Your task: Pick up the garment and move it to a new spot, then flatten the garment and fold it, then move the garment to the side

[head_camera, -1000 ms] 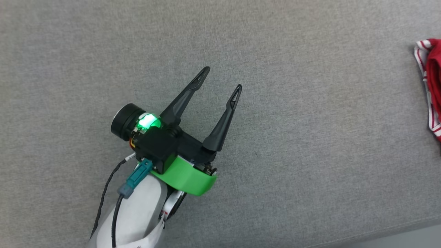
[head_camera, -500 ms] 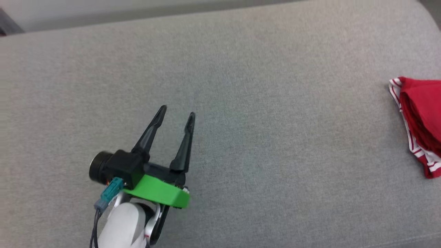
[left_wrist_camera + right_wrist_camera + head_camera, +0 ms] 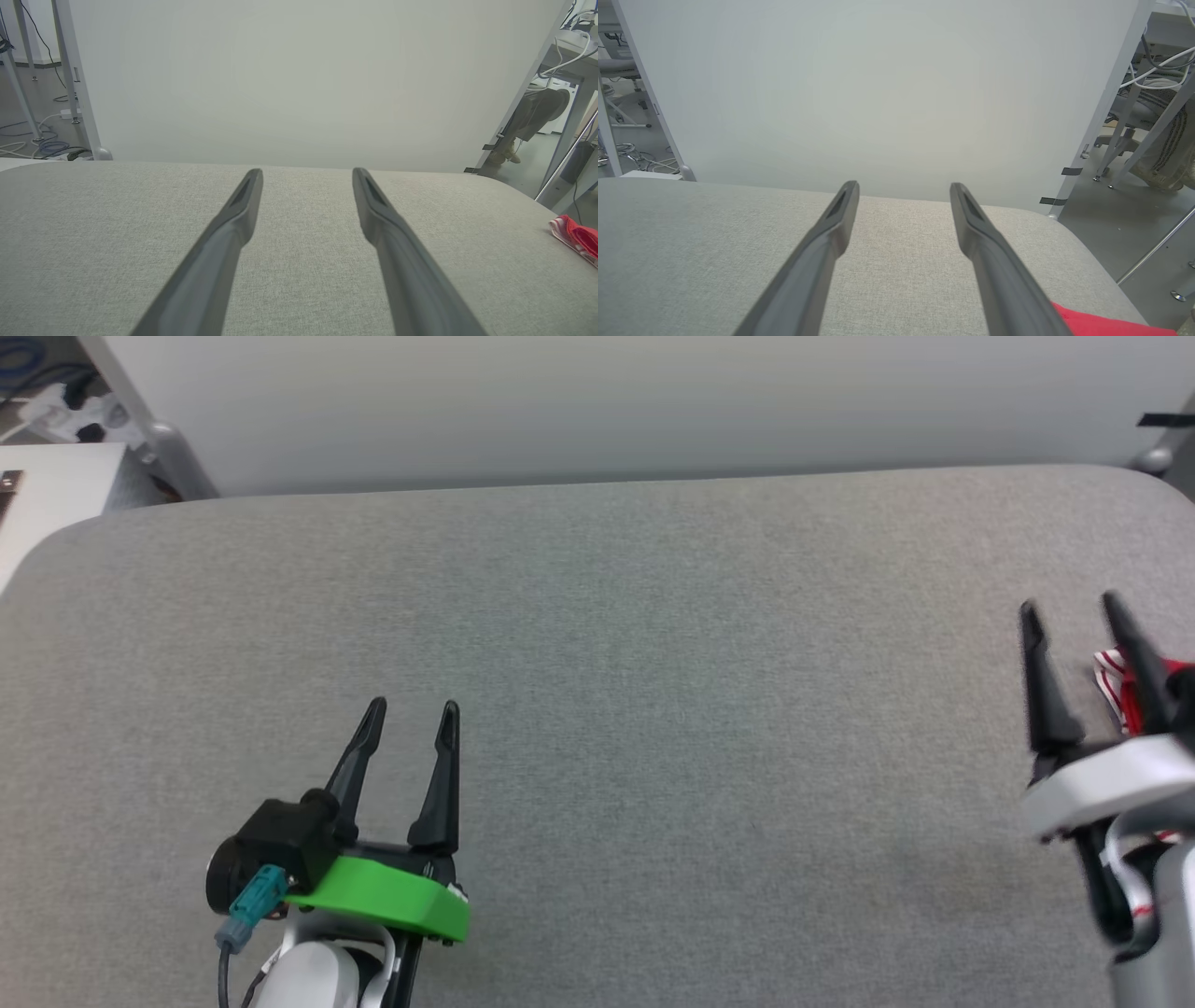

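Since the earlier frame the head camera has tilted up, bringing the far edge of the grey padded surface (image 3: 653, 644), the white panel (image 3: 607, 401) behind that edge, and the right gripper (image 3: 1069, 607) into view.

Left gripper (image 3: 411, 714): over the near left part of the surface, fingers spread apart.

Right gripper: over the right end of the surface, fingers spread apart.

Garment (image 3: 1113, 672): folded red cloth with red-and-white striped trim, lying at the right end of the surface, partly hidden behind the right gripper. The two are not in contact.
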Available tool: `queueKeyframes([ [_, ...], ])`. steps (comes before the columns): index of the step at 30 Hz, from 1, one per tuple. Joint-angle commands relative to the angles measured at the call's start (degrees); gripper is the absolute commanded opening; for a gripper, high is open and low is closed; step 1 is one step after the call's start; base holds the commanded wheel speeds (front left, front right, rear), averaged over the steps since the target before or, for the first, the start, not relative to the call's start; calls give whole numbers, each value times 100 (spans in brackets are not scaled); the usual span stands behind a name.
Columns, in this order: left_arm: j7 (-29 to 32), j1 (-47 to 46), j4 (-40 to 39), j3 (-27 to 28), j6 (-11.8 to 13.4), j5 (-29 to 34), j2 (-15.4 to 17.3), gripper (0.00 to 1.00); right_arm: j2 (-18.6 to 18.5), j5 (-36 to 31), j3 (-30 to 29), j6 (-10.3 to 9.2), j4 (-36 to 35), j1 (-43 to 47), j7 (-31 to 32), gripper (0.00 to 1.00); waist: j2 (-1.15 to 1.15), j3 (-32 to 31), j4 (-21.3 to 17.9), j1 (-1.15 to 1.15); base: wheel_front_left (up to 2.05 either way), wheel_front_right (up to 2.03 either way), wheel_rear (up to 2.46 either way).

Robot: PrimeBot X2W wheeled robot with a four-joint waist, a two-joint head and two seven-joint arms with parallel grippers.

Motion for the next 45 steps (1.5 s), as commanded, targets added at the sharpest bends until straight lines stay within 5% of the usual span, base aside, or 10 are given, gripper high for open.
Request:
queueKeyframes([
  [1, -34, 121, 25, 58, -15, 87, -47, 100, 175, 37, -2, -9, -83, 191, -111, 100, 0, -200, 218, 0, 0, 0, 0],
  [14, -34, 358, 177, 112, -15, 174, -131, 100, 1020, -95, -9, -9, 64, 1097, -1001, 100, 0, -336, 378, 0, 0, 0, 0],
  [45, -34, 420, 135, 121, -15, 182, -162, 100, 1110, -161, 99, -9, 181, 1125, -1127, 100, 0, -348, 315, 0, 0, 0, 0],
])
